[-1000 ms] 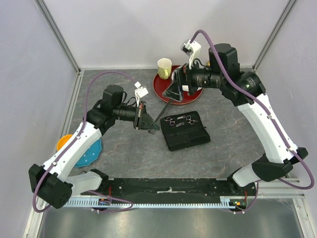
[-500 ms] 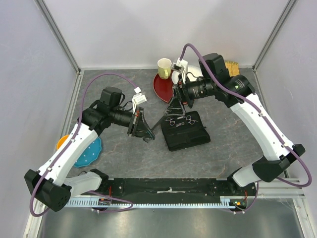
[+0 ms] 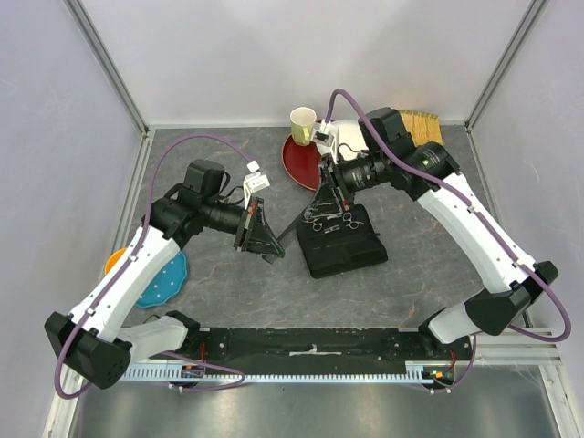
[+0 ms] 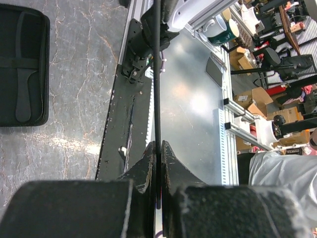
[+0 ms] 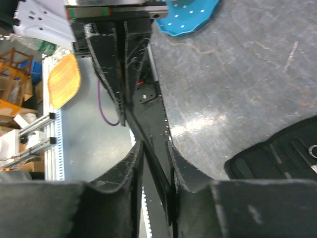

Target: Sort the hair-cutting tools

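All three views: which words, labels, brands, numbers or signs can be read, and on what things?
No text can be read in any view.
The paper cup and the black case show no print.
The cardboard boxes and the mug in the left wrist view are too blurred to tell.
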Controlling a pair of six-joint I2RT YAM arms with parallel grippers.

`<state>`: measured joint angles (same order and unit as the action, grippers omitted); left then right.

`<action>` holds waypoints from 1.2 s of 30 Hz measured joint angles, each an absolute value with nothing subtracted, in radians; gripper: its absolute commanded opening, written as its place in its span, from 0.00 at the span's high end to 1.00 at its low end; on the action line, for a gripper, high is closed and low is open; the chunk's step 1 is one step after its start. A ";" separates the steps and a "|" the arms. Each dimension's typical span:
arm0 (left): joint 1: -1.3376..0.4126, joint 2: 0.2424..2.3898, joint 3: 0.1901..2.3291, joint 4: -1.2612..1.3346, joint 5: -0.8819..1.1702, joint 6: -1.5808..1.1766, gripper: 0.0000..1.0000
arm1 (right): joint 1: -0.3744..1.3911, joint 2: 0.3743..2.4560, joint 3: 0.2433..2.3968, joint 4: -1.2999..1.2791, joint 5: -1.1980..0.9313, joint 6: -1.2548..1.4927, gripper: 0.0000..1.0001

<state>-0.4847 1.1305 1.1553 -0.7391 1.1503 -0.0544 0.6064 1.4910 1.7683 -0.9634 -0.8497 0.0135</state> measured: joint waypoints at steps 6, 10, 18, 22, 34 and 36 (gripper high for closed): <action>-0.484 1.131 1.155 -0.758 1.134 -0.043 0.69 | 0.607 1.484 1.753 -0.957 -0.901 0.039 1.00; -0.484 1.129 1.155 -0.755 1.112 -0.024 0.30 | 0.607 1.484 1.747 -0.951 -0.883 0.049 1.00; -0.482 1.013 1.083 -0.606 0.906 -0.118 0.17 | 0.528 1.488 1.728 -0.942 -0.742 0.140 1.00; -0.481 0.993 1.014 -0.540 0.746 -0.221 0.21 | 0.448 1.490 1.691 -0.945 -0.579 0.208 1.00; -0.495 1.401 0.769 -0.311 0.556 -0.606 0.29 | 0.316 1.450 1.462 -0.960 -0.041 0.372 1.00; -0.501 1.478 0.766 -0.260 0.558 -0.654 0.32 | 0.314 1.424 1.445 -0.958 -0.021 0.383 1.00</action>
<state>-0.5007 1.4780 0.7662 -0.2600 0.5575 -0.6537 0.3141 1.4239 1.4452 -0.9577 -0.0208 0.3832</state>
